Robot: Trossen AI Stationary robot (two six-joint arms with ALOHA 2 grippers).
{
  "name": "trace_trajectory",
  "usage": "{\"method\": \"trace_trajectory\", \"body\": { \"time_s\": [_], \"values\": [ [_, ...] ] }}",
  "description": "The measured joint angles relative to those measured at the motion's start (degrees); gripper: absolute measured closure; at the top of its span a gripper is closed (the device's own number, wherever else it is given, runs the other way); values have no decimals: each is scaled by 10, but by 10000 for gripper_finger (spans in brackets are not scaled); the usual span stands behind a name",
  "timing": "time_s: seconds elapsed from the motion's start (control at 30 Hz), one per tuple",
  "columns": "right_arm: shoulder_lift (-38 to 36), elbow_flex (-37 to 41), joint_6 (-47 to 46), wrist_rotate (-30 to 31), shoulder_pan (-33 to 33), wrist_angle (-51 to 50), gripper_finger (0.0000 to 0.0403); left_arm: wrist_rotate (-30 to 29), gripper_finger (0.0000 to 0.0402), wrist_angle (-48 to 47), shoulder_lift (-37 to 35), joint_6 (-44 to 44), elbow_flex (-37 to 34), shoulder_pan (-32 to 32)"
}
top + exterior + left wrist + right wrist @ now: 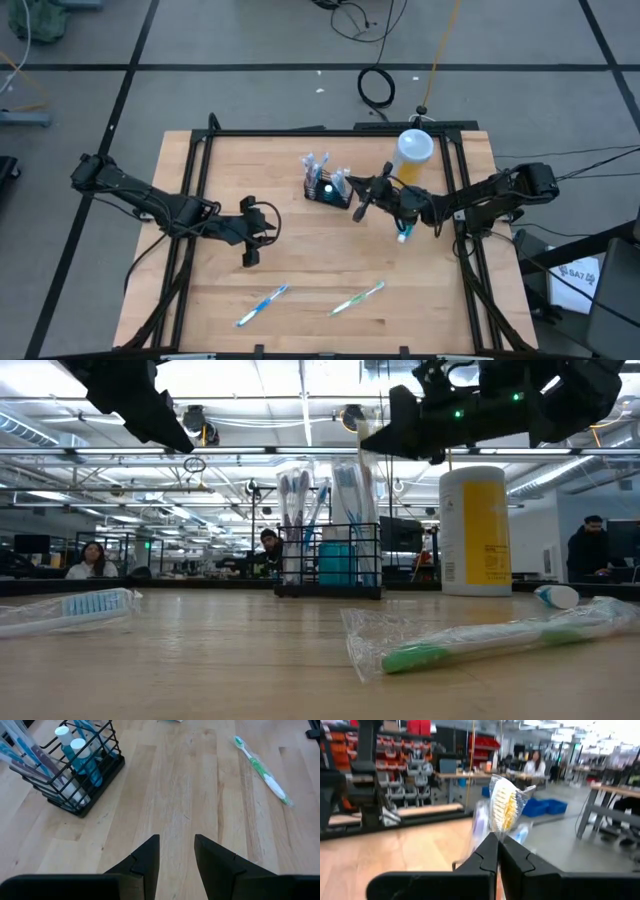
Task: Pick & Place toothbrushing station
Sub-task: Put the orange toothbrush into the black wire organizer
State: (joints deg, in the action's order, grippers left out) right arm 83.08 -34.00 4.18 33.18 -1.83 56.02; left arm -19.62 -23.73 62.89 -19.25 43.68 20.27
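Caddy: we list the small black wire-frame toothbrushing station, upright just above the centre of the high view and loaded with wrapped brushes and small blue bottles.
Handling: we judge it light, stiff and top-heavy; thin wires suit a pinch on the top rim, but tall contents could tip.
Right claw: the right gripper hangs right of the caddy in the high view, fingers pressed together on a clear-wrapped yellow-bristled toothbrush.
Left claw: the left gripper hovers left of centre, fingers spread with nothing between them, pointed toward the caddy.
Neighbours: tall yellow bottle with white lid just right of the caddy; wrapped blue toothbrush and wrapped green toothbrush lie low, well apart.
Room: we see bare wooden tabletop between left claw and caddy; black frame rails bound the sides.
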Motion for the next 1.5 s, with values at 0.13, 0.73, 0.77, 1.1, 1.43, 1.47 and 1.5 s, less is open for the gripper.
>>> {"method": "trace_trajectory", "body": {
  "time_s": [0.13, 0.73, 0.77, 1.1, 1.43, 1.47, 1.5],
  "values": [
    [0, 0, -34, 0, 0, -48, 403, 0, 272, 0, 0, -1, 0, 0],
    [0, 0, -83, 0, 0, -154, 403, 0, 272, 0, 0, -1, 0, 0],
    [0, 0, -91, 0, 0, -159, 403, 0, 272, 0, 0, 0, 0, 0],
    [-1, 0, -125, -2, 0, -178, 403, 0, 272, 0, 0, 0, 0, 0],
    [0, 0, -124, 0, 0, -207, 332, 0, 272, 0, 0, 0, 0, 0],
    [0, 0, -122, 0, 0, -202, 322, 0, 272, 0, 0, 0, 0, 0],
    [0, 0, -118, 0, 0, -195, 313, 0, 272, 0, 0, 0, 0, 0]
  ]
}}
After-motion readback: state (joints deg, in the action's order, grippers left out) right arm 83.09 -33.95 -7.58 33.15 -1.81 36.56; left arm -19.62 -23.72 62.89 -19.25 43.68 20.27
